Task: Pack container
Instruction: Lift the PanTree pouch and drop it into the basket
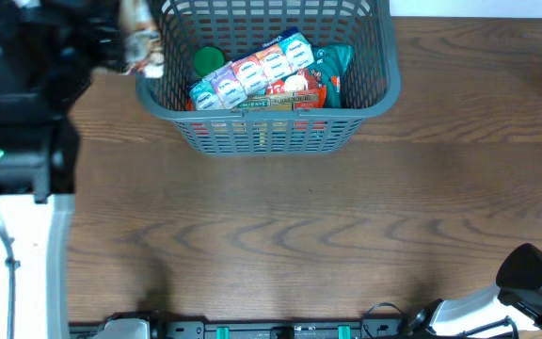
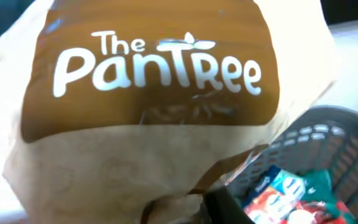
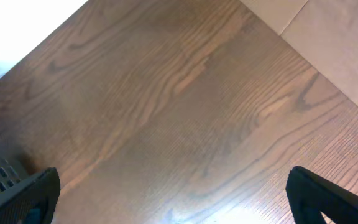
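While the right end effector (image 3: 176, 198) hangs over bare wood at the lower right of the overhead view, its fingers spread wide, brown bench (image 1: 280, 235) fills the middle. Beyond it, at top centre, the basket (image 1: 271, 132) stands upright with bright snacks (image 1: 257, 80) lying inside. Just beside its left rim, at upper left, the left end effector (image 1: 120, 42) is clamped on a brown-and-tan Pantree packet (image 2: 154, 93).

Grey lattice basket (image 1: 262, 132) — tan-and-brown packet (image 2: 135, 168)
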